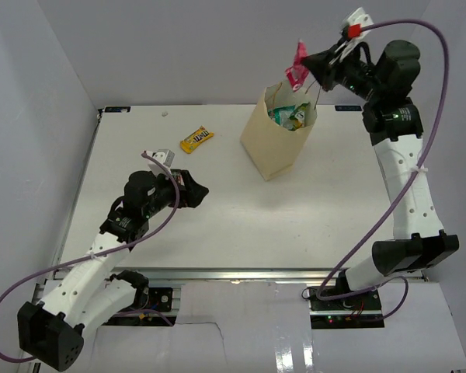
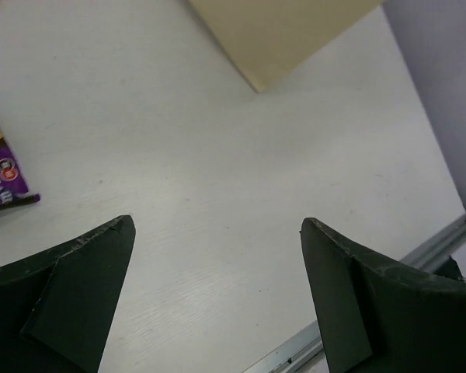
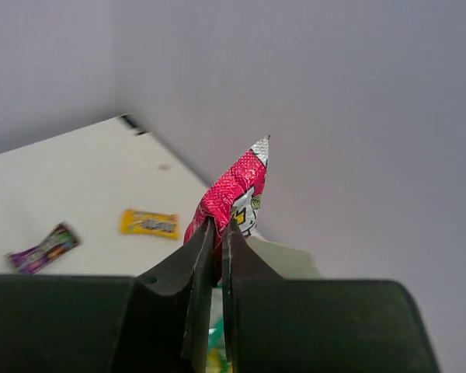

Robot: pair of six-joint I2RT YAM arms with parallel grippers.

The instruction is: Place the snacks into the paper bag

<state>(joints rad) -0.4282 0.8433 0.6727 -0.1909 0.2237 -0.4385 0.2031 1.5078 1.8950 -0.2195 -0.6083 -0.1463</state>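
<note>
The left arm (image 1: 101, 249) is folded low with the elbow bent, and the left tool (image 2: 217, 225) is spread wide with nothing held. The right arm (image 1: 408, 186) is raised high and stretched toward the far side, and the right tool (image 3: 219, 227) is pinched tight on a red wrapper (image 3: 237, 186).

The yellow packet (image 1: 196, 140) bears a dark logo that looks like "m&m's", though it is small and soft in the top view. Print on the purple packet (image 2: 1, 175) and the red wrapper (image 3: 234, 186) cannot be read.
</note>
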